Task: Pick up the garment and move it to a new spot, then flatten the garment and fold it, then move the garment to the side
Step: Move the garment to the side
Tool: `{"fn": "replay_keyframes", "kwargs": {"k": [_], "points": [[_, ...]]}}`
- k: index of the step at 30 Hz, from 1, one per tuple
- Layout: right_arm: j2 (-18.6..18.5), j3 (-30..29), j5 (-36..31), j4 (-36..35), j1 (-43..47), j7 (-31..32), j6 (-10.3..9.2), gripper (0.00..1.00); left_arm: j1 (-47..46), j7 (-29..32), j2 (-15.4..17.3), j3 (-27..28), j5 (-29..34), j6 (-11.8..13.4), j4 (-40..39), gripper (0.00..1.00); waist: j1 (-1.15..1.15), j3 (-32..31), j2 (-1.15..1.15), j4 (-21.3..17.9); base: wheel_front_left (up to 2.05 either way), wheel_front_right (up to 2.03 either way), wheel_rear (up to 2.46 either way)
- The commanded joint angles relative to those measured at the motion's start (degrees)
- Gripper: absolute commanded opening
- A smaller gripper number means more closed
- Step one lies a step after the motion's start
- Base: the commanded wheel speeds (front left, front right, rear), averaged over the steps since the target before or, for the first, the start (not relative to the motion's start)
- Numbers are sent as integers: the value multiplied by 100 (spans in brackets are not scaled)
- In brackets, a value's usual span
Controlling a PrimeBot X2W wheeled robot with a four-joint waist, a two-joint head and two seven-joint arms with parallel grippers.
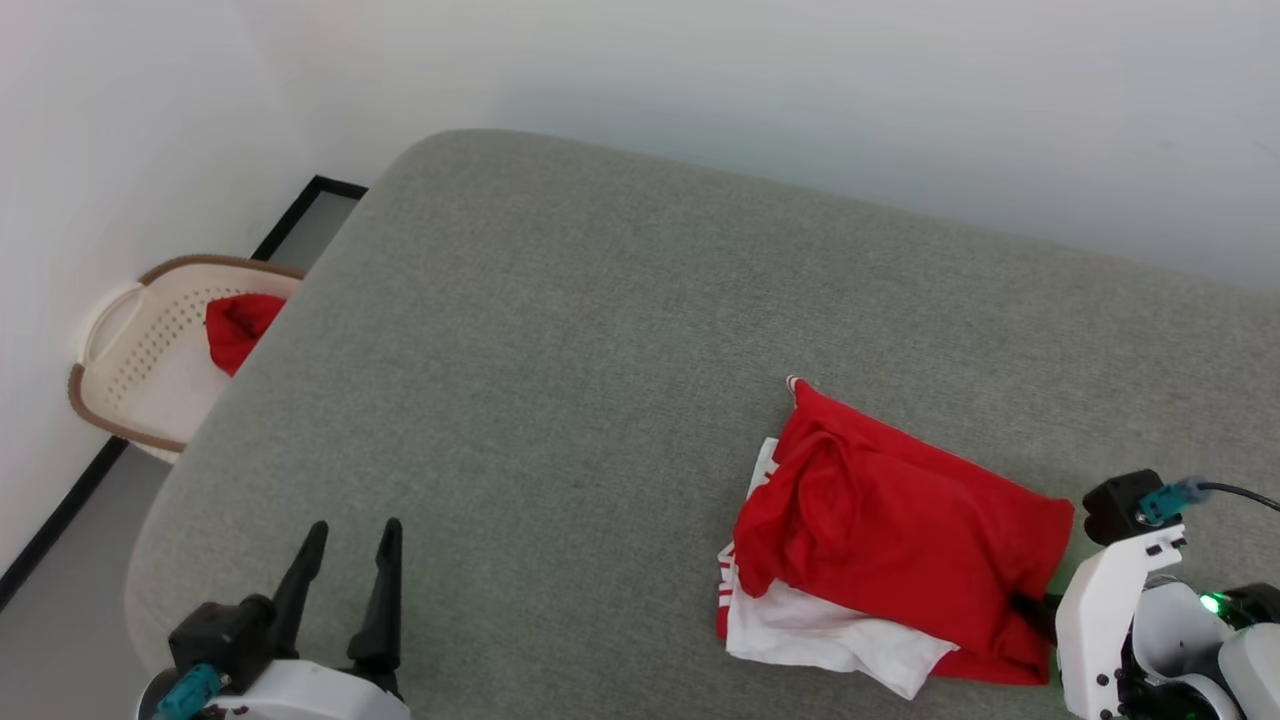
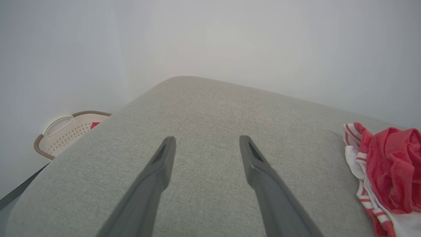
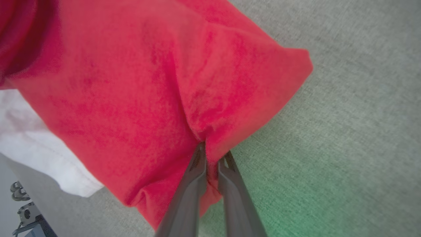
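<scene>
Left gripper [image 1: 355, 524] hovers over the near left corner of the grey cushion [image 1: 560, 330], its fingers spread wide with nothing between them. Toward the cushion's near right side lies the garment [image 1: 900, 520], crumpled, with red fabric over white panels. Right gripper [image 3: 213, 149], at the cushion's near right edge, is pinched narrow on the garment's red edge.

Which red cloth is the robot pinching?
The garment on the grey cushion, pinched by the right gripper; the other red cloth lies untouched in the white basket.
</scene>
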Motion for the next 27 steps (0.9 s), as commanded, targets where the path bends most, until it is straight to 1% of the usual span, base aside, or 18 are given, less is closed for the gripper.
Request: {"fn": "replay_keyframes", "kwargs": {"k": [1,7,15,21,27], "points": [[-23,46,-43,3,-36,21,-6,0,12,-20,9,16,-5,-8,8,100,0,-19,0,-22,0,0,0],[-174,30,-146,-316,-242,145,-5,0,89,-20,-3,26,8,-8,-6,100,0,-91,0,-151,0,0,0],[-435,25,-302,-788,-553,360,-6,0,50,-20,0,33,99,-8,-108,100,0,-148,0,-422,0,0,0],[-770,96,-420,-1223,-860,473,-5,0,-43,-20,-31,49,219,-8,-236,100,0,-87,0,-728,0,0,0],[-1110,105,-439,-1505,-1256,521,-6,0,-219,-20,-68,-16,308,-8,-288,100,0,53,0,-1059,0,0,0]]}}
